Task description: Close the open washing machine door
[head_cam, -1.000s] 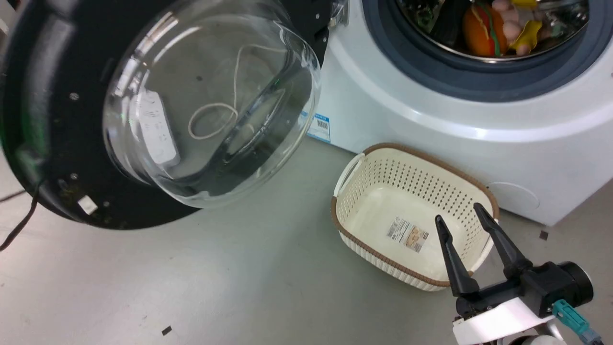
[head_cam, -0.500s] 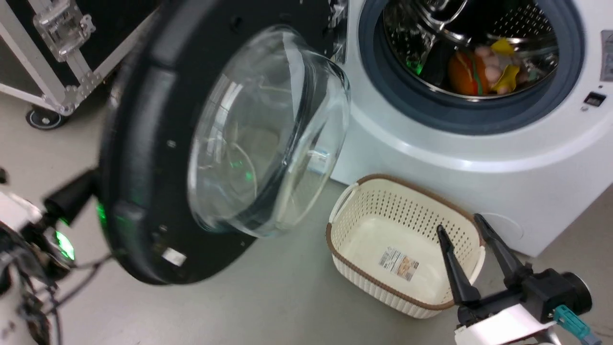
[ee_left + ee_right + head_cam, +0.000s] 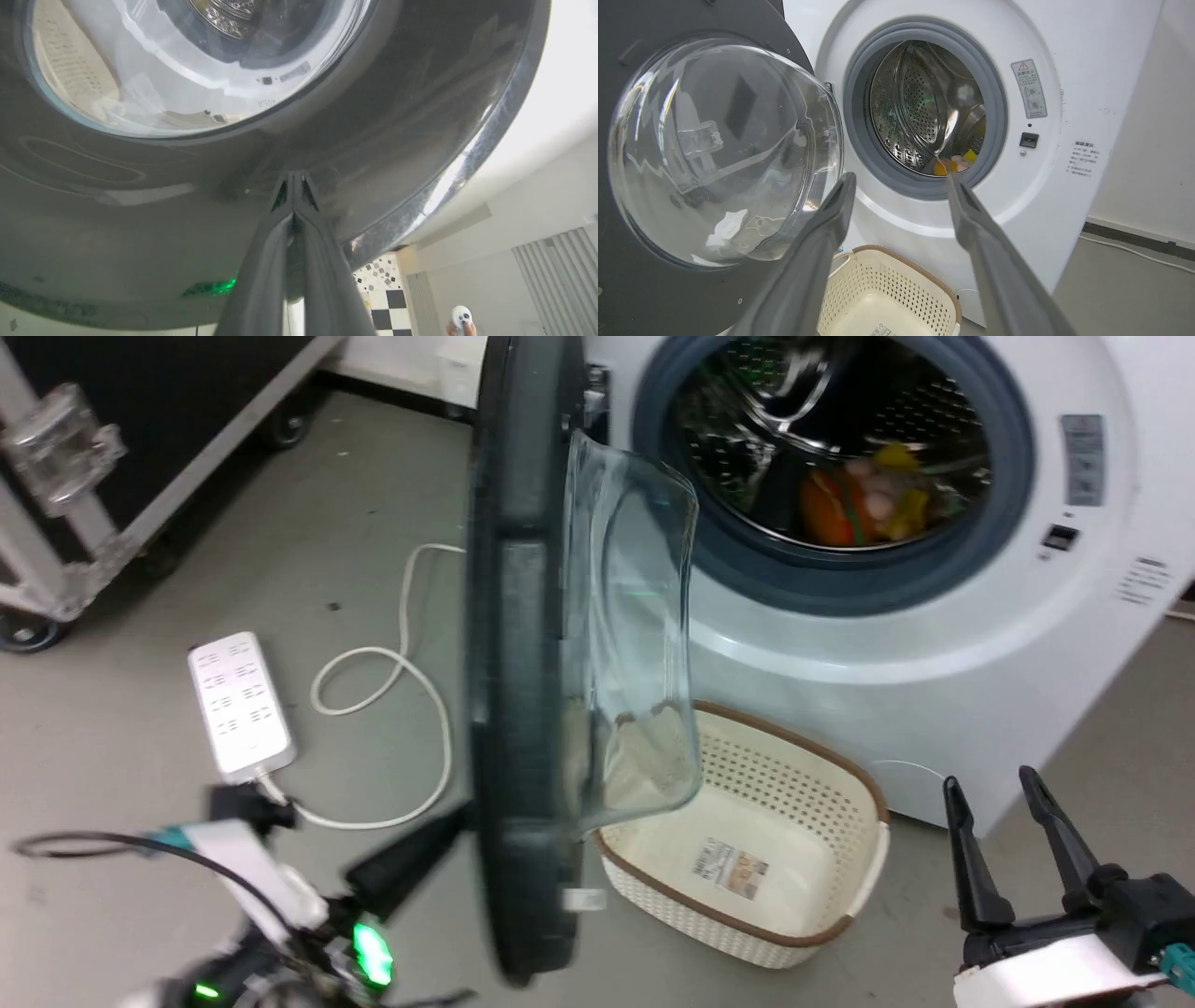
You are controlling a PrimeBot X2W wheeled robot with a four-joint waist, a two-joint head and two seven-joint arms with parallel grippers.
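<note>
Washing machine door [image 3: 519,663] is standing edge-on in the head view, its black rim running from the top edge down to the lower centre of the frame. Its glass bowl [image 3: 644,644] is bulging rightward toward the drum opening [image 3: 840,457] at the upper right. The door is hanging roughly square to the front of the washing machine [image 3: 934,700], about halfway round its swing, with the hinge side at the top of the frame.

The left gripper [image 3: 293,179] is sitting on the door's outer face. Its two fingers are clenched together on nothing, and their joined tip appears to be pressing on the glossy rim just below the window. In the head view this gripper is reaching in from the lower left, so the door is lying directly to its right and the opening beyond that. A push across the frame toward the upper right looks like what the closing is calling for.

The right gripper [image 3: 990,784] is waiting at the lower right with its fingers spread and empty. It is facing the door's inner side and is well apart from it, so the left arm is both nearer and on the useful face.

A cream basket [image 3: 868,859] is sitting on the floor just beside the machine, under the door's likely sweep. Whether the rim is clearing it cannot be told.
</note>
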